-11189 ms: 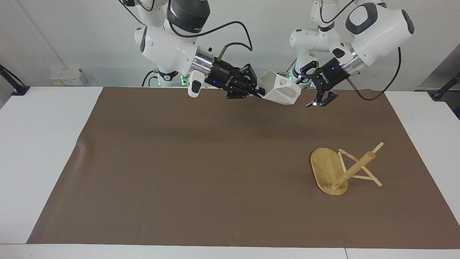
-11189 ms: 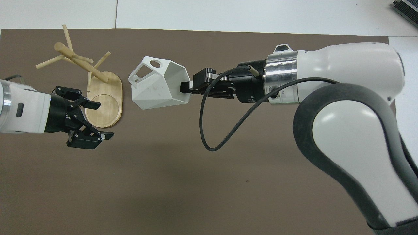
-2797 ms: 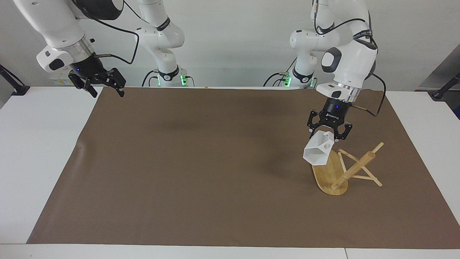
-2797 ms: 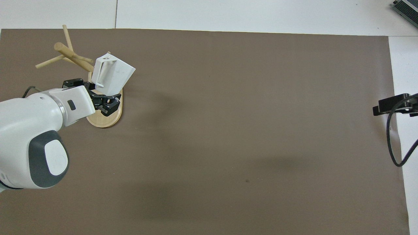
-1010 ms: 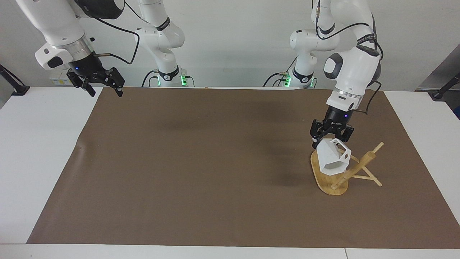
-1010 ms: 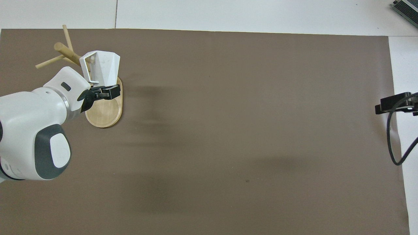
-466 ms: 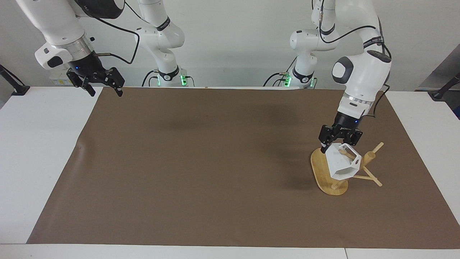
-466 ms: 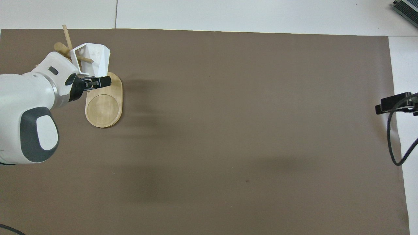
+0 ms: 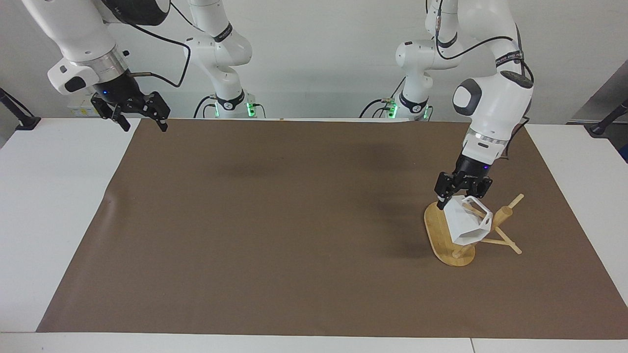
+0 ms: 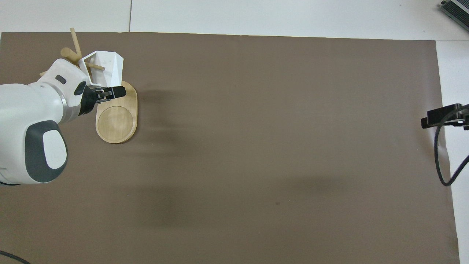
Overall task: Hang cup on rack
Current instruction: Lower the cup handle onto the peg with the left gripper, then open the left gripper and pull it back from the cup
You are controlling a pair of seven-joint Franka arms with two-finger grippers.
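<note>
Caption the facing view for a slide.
Left gripper at the white cup threaded onto a peg of the bamboo rack; right gripper waits open.

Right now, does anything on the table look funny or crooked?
Yes. The white faceted cup hangs tipped over on the light bamboo rack, a thin peg through its blocky handle, so it looks crooked. The left tool is right at the cup's top. Nothing looks spilled or broken.

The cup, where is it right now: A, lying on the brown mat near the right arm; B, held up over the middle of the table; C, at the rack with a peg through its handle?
C: the cup sits at the rack, a peg passing through its handle.
</note>
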